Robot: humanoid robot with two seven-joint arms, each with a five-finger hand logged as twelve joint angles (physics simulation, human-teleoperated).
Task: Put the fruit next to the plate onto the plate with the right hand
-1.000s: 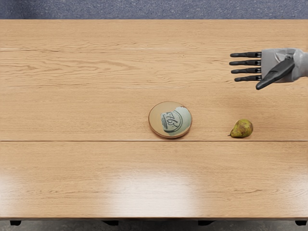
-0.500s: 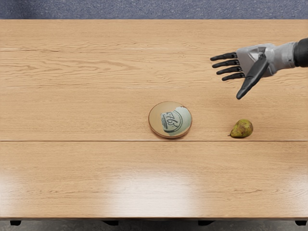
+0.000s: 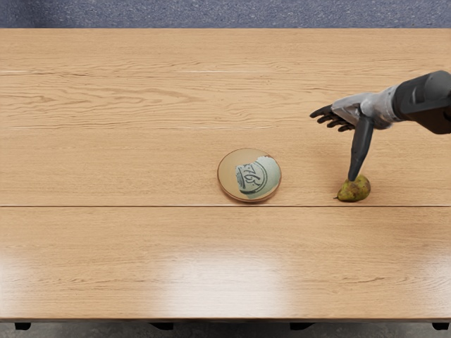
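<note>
The wooden table fills almost the whole view. The right arm comes in from the right edge. The right hand is wide open and holds nothing. Its thumb points down to the top of the pear, but contact cannot be told. The round plate lies near the table's middle. The pear lies on the table to the right of the plate, apart from it.

One plate at the frame's centre, one pear at centre right, one hand at the upper right, one wooden surface.
</note>
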